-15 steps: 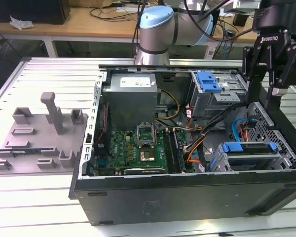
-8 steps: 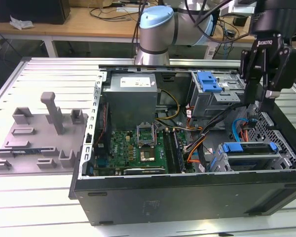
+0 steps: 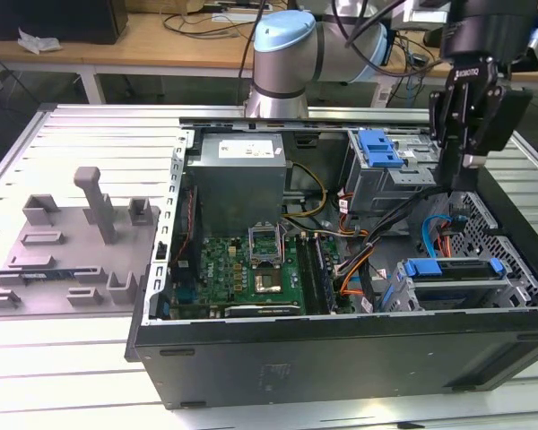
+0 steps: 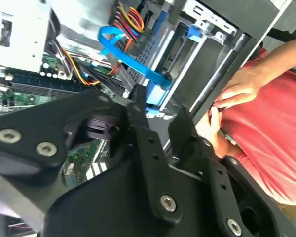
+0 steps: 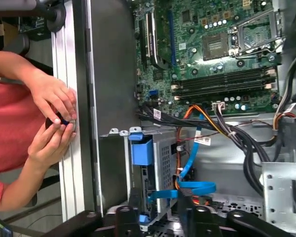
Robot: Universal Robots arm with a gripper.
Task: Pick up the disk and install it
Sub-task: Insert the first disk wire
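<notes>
In the case (image 3: 341, 367), the power supply (image 3: 242, 179) sits behind the motherboard (image 3: 242, 269), drive cage (image 3: 377, 184) at the exterior view's right.

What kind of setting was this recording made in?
Probably a robotics lab or workshop: an open desktop computer case lies on a slatted aluminium table, a robot arm reaches over it, and a wooden desk strewn with cables sits beyond.
</notes>
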